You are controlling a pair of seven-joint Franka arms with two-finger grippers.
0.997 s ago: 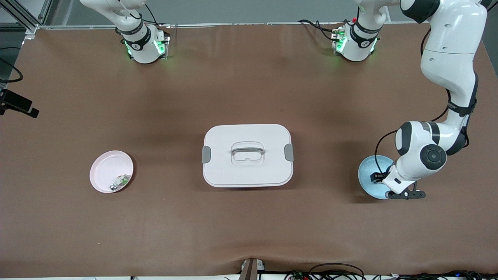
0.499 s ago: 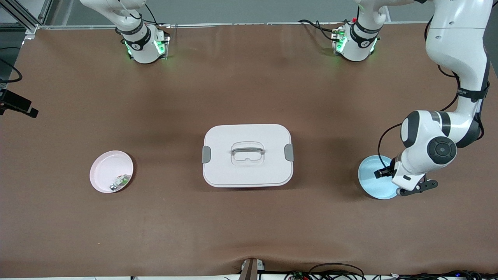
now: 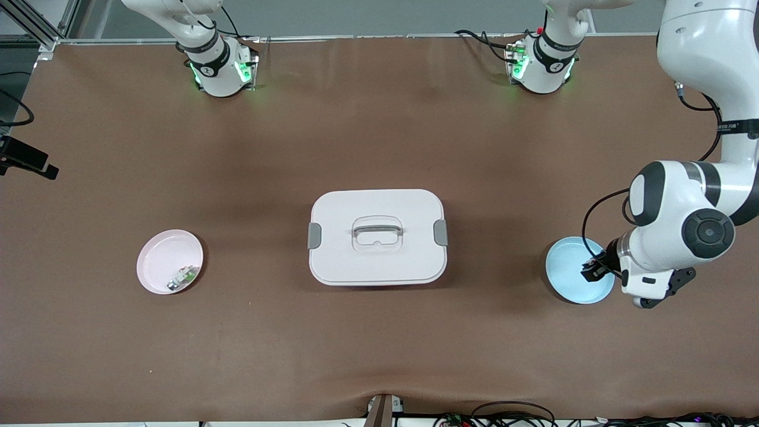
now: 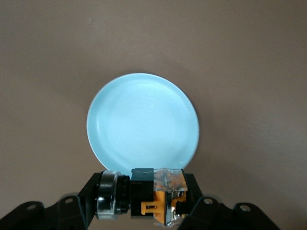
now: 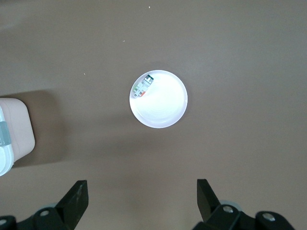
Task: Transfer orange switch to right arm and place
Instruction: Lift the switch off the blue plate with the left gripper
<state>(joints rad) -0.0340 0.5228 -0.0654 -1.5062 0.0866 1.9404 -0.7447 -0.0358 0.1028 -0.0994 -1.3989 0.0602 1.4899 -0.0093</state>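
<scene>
The orange switch [image 4: 156, 196], a small black block with an orange middle and a silver ring at one end, is clamped between the fingers of my left gripper [image 4: 144, 199]. The left gripper [image 3: 593, 270] hangs over the edge of the light blue plate [image 3: 569, 273] at the left arm's end of the table. That blue plate [image 4: 143, 124] has nothing on it. My right gripper [image 5: 141, 194] is open and holds nothing, high over bare table near the pink plate [image 5: 158, 98]. Its fingers show at the left edge of the front view.
The pink plate [image 3: 169, 261], toward the right arm's end, holds a small green-and-silver part [image 3: 184, 276]. A white lidded box with a handle [image 3: 377, 236] stands in the middle of the table. Brown table surface lies between the box and each plate.
The left arm has risen and swung toward its own end of the table, carrying the switch up off the blue plate, which now shows more fully. The right gripper's view gives no earlier frame.
</scene>
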